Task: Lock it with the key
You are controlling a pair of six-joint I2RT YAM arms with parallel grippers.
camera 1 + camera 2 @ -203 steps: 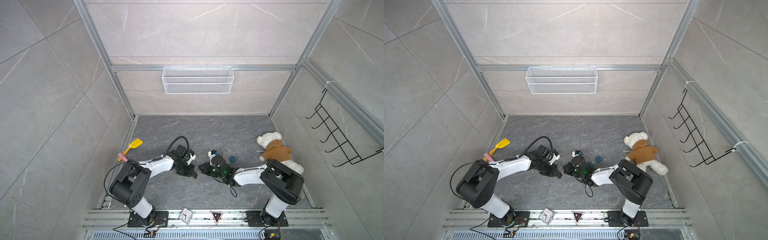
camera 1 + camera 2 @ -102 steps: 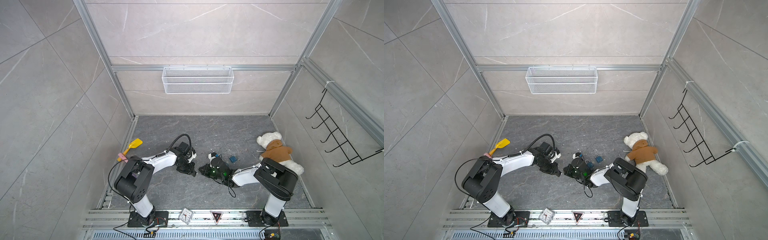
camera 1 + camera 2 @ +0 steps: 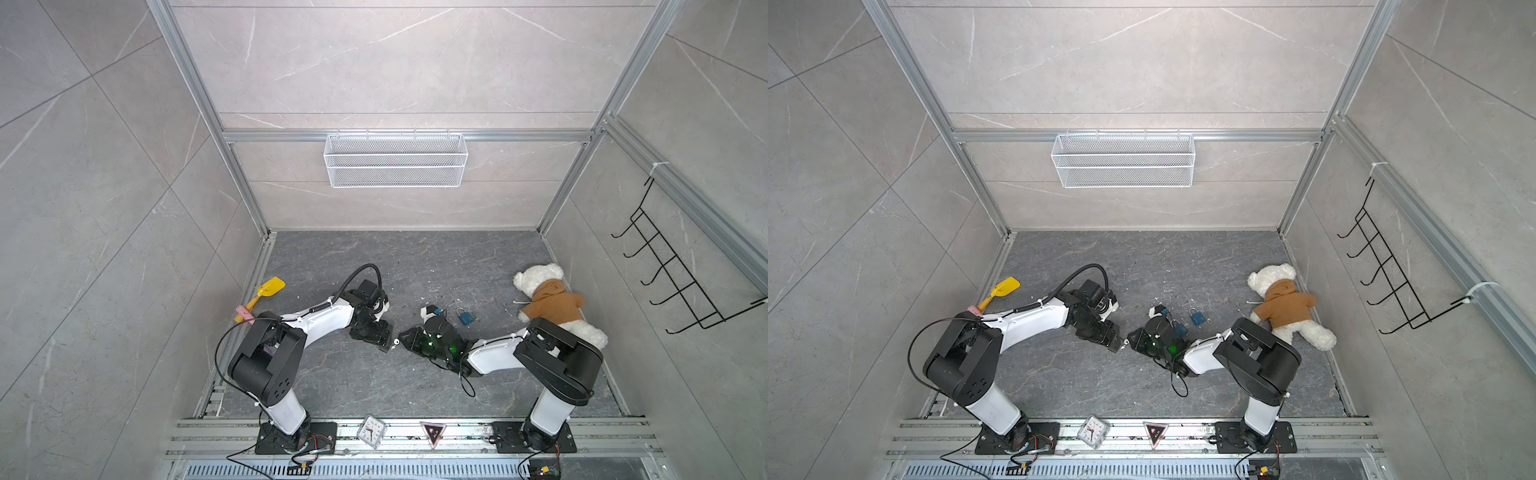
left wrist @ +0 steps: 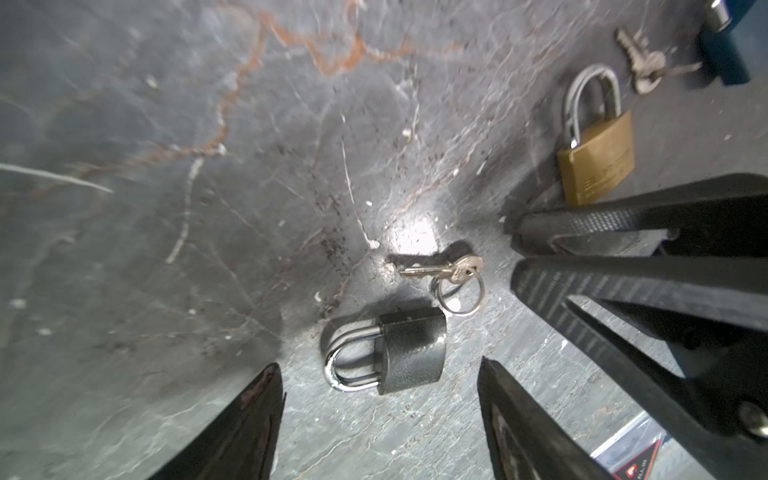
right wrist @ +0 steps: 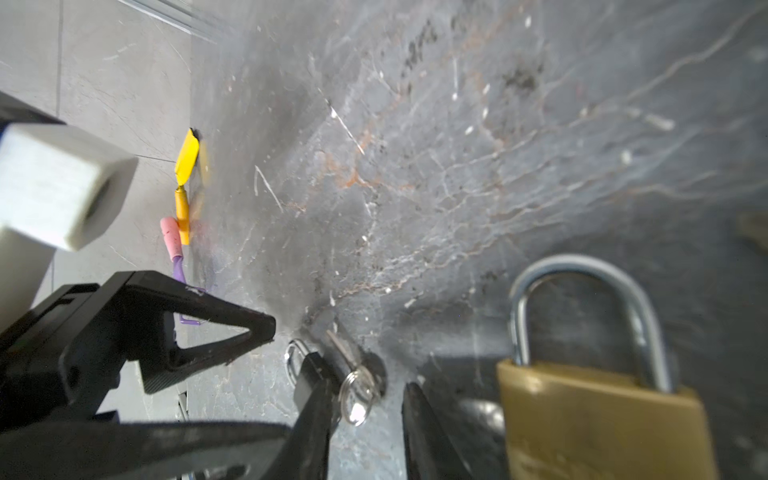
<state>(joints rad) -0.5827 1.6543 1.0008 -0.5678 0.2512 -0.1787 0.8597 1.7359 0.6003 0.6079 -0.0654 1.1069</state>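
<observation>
Now that the left gripper [image 4: 379, 365] has let go, its jaws stand wide around the black padlock [image 4: 409, 349], which lies on the floor [image 4: 187, 216] with its shackle seemingly seated. The right gripper [image 5: 360, 380] has parted narrowly, with the key [image 4: 436, 270] loose beside the lock (brass padlock [image 4: 596, 160] lies apart). Locking looks done.

I see a dark grey speckled metal padlock [image 4: 409, 351], a brass-gold padlock [image 4: 598, 160], silver keys [image 4: 440, 270], rust-veined grey stone floor [image 4: 166, 208].

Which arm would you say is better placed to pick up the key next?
Right, probably: the key lies just beyond the open right pincer, while the left pincer straddles the black padlock.
</observation>
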